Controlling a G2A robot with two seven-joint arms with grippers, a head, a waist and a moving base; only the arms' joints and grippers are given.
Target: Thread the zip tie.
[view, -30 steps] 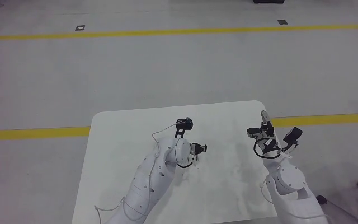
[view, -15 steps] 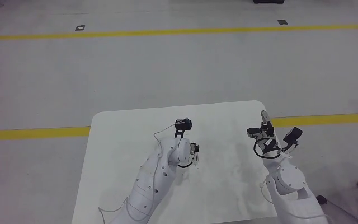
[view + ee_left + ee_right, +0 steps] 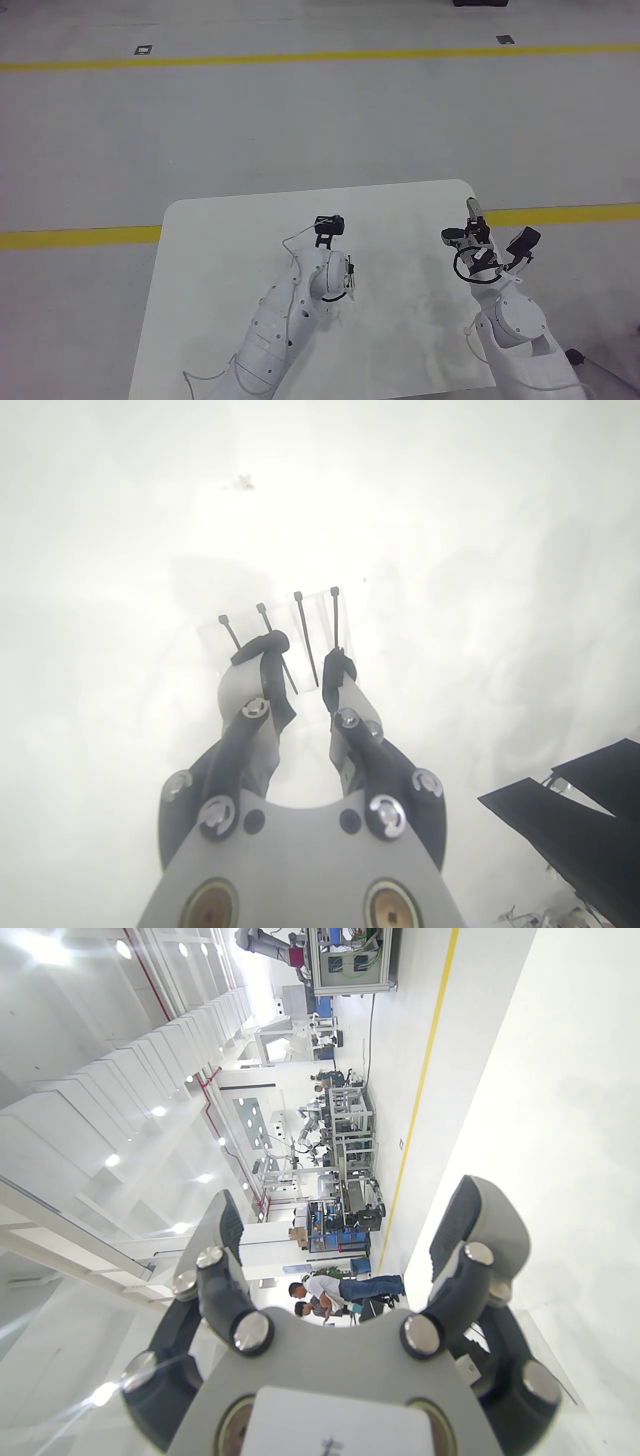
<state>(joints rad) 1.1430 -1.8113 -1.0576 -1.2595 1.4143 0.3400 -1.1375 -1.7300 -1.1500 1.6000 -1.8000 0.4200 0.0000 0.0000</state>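
Note:
Several black zip ties (image 3: 306,631) lie side by side on a clear holder (image 3: 210,635) on the white table (image 3: 200,300). My left gripper (image 3: 300,652) hangs just above them, closing, pointing down at the table. One tie runs between its fingertips (image 3: 260,646), and the neighbouring ties pass under each fingertip. In the top view the left gripper (image 3: 347,273) is near the table's middle, tucked under its wrist. My right gripper (image 3: 347,1218) is open and holds nothing. It points away over the far right table edge (image 3: 470,210).
A small pale scrap (image 3: 243,482) lies on the table beyond the ties. A dark flat piece (image 3: 575,820) juts into the left wrist view to one side of the gripper. The table's rounded right edge (image 3: 478,200) is close to the right arm.
The left wrist has turned, its gripper has closed most of the way, and it shifted slightly nearer. The right arm has kept still.

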